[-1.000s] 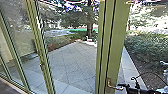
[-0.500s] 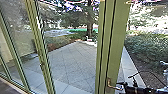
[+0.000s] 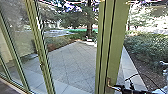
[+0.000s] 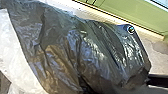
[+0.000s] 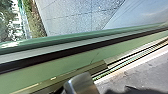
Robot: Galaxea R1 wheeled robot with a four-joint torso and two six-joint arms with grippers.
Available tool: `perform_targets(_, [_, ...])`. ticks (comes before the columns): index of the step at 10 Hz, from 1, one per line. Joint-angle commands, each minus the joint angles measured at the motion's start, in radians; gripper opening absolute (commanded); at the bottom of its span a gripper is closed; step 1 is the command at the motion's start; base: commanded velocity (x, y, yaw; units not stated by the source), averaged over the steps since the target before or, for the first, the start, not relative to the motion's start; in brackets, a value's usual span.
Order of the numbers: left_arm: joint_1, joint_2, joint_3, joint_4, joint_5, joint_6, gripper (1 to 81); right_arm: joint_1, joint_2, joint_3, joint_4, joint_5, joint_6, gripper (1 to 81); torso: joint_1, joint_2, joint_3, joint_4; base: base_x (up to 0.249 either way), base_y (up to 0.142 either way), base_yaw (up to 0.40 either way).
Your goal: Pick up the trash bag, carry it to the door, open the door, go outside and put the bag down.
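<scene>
We see the trash bag (image 4: 57,50) as dark, glossy plastic, full of creases, near a green frame; what it rests on we cannot tell. The door (image 3: 118,37) stands upright, green-framed, with a metal lever handle (image 3: 109,83); whether it is open at all, we cannot tell

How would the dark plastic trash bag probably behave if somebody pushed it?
The trash bag would probably give and crumple rather than act stiff, since creases and folds cover its surface. Its glossy shine suggests smooth film, so it may be rather slippery. Its weight is hard to judge, because the dark film hides whatever is inside.
</scene>
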Motion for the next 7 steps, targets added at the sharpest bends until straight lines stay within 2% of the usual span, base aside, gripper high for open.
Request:
perform_targets(1, [-0.060, -0.005, 0.003, -0.008, 0.046, -0.003, 1.0, 0.013, 0.067, -0.057, 0.012, -0.034, 0.007, 81.1, 0.000, 0.000, 0.000, 0.000, 0.000, 0.000, 0.000])
perform_targets(4, [-0.060, -0.004, -0.012, -0.008, 0.046, -0.003, 1.0, -0.082, 0.101, -0.081, -0.005, -0.001, 0.002, 81.1, 0.000, 0.000, 0.001, 0.000, 0.000, 0.000, 0.000])
perform_targets(6, [-0.056, -0.002, -0.018, -0.008, 0.054, -0.005, 1.0, -0.154, 0.114, -0.048, -0.061, 0.107, -0.014, 81.1, 0.000, 0.000, 0.001, 0.000, 0.000, 0.000, 0.000])
perform_targets(7, [-0.054, -0.002, -0.020, -0.008, 0.054, -0.005, 1.0, -0.183, 0.119, -0.040, -0.087, 0.134, -0.025, 81.1, 0.000, 0.000, 0.001, 0.000, 0.000, 0.000, 0.000])
